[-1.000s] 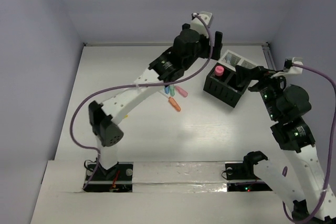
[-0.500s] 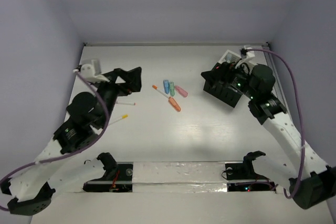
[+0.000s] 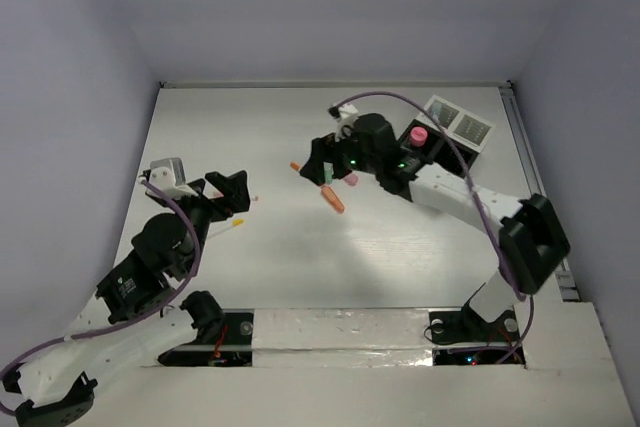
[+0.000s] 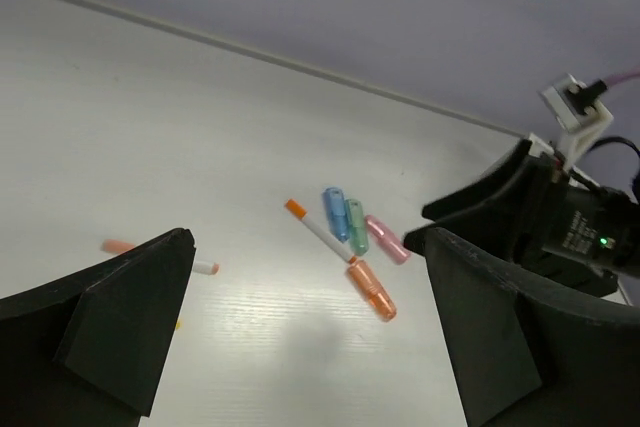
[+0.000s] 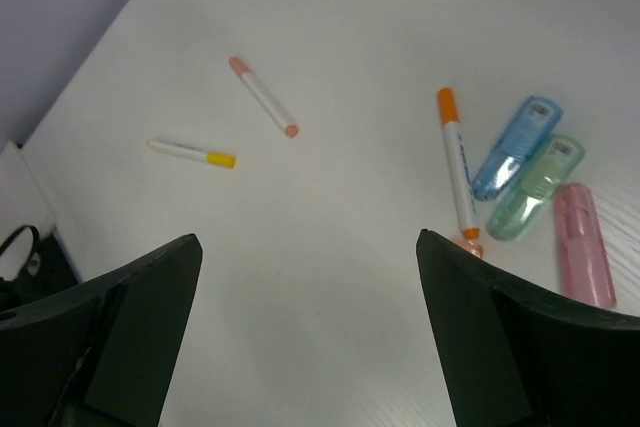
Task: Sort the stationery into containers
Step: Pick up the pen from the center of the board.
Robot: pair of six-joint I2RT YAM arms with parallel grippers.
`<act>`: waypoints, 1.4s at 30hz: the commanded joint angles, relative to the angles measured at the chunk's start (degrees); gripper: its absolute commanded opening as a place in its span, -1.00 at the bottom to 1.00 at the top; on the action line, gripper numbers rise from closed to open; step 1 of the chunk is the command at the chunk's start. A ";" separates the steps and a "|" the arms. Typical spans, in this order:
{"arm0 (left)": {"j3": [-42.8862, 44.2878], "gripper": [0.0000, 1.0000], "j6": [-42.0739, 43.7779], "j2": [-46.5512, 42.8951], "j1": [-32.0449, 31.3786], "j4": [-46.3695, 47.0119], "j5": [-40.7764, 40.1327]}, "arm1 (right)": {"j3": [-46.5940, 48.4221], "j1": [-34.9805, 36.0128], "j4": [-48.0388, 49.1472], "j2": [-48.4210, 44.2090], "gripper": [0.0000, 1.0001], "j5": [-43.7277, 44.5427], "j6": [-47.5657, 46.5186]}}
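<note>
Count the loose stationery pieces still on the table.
7. Clustered mid-table: orange-capped pen, blue stub, green stub, pink stub, orange stub. Farther left: pink-tipped pen, yellow-tipped pen. Others may hide under the arms.

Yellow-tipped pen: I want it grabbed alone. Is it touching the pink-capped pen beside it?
Apart. The right wrist view shows a clear strip of bare table between the yellow-tipped pen and the pink-capped pen; their nearest ends do not meet.
</note>
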 commanded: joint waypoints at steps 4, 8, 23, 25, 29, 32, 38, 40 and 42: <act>-3.88 0.98 -0.22 -6.60 0.13 2.42 -4.43 | 21.21 10.03 -5.21 20.18 0.87 1.03 -13.31; -4.23 0.98 0.22 -10.47 0.13 1.64 -6.45 | 31.94 12.24 -5.83 30.94 0.85 -2.30 -16.74; -5.73 0.98 1.19 -20.59 0.13 2.60 -6.98 | 77.15 13.99 -17.97 65.14 0.65 2.35 -23.43; -5.73 0.98 1.02 -20.76 0.13 2.34 -6.63 | 77.07 14.61 -17.70 66.37 0.64 3.13 -23.51; -5.81 0.98 1.02 -21.20 0.13 2.69 -6.10 | 76.28 15.23 -17.70 67.17 0.63 3.23 -23.34; -5.90 0.98 0.93 -21.46 0.13 2.78 -5.67 | 75.49 15.76 -16.91 67.17 0.63 3.23 -22.55; -5.81 0.98 0.75 -21.55 0.13 2.52 -5.49 | 75.05 16.89 -17.61 68.04 0.58 5.15 -22.28; -5.90 0.98 0.75 -21.73 0.13 2.60 -5.31 | 73.48 16.90 -18.23 68.05 0.48 6.47 -22.54; -5.90 0.98 0.66 -21.99 0.13 2.60 -5.22 | 71.72 16.90 -18.14 67.52 0.44 8.41 -22.90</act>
